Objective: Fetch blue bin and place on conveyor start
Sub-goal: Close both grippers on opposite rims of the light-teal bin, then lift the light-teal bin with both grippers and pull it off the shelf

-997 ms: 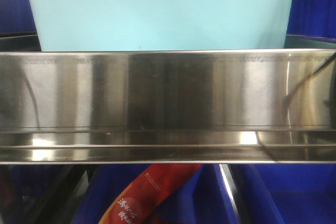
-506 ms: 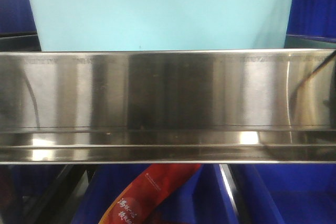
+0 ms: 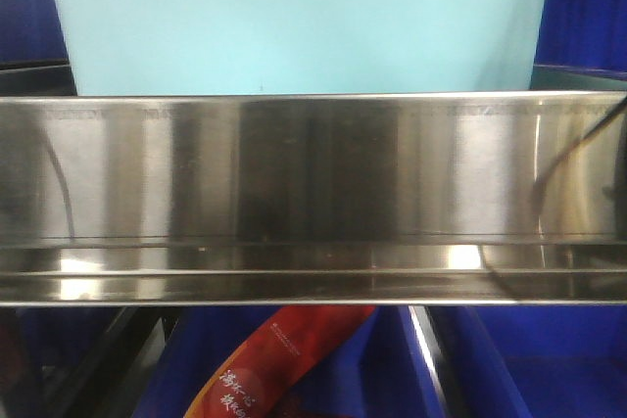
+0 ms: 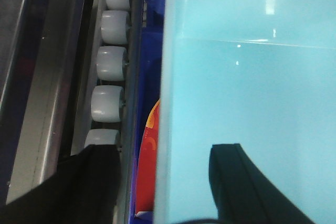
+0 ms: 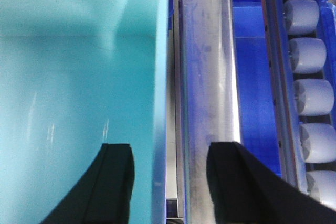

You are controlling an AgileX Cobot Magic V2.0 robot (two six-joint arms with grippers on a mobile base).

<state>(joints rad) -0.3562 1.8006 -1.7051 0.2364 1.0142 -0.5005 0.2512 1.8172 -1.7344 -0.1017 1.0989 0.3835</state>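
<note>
I read left hand (image 4: 165, 151) as fingers apart, astride blue bin (image 3: 294, 31) side wall: one finger inside, one outside beside grey rollers (image 4: 109, 61). Right hand (image 5: 169, 148) likewise spread across opposite wall, not clamped. Bin sits behind steel rack (image 3: 313, 193) rail. Red packet (image 3: 284, 359) below, cut off.

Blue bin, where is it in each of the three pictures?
Front view: the blue bin fills the top, above the front rail of the steel rack.
Left wrist view: it fills the right side.
Right wrist view: it fills the left side.
Shared landmark: a row of pale rollers runs beside the bin in both wrist views. The front view does not show it.
</note>
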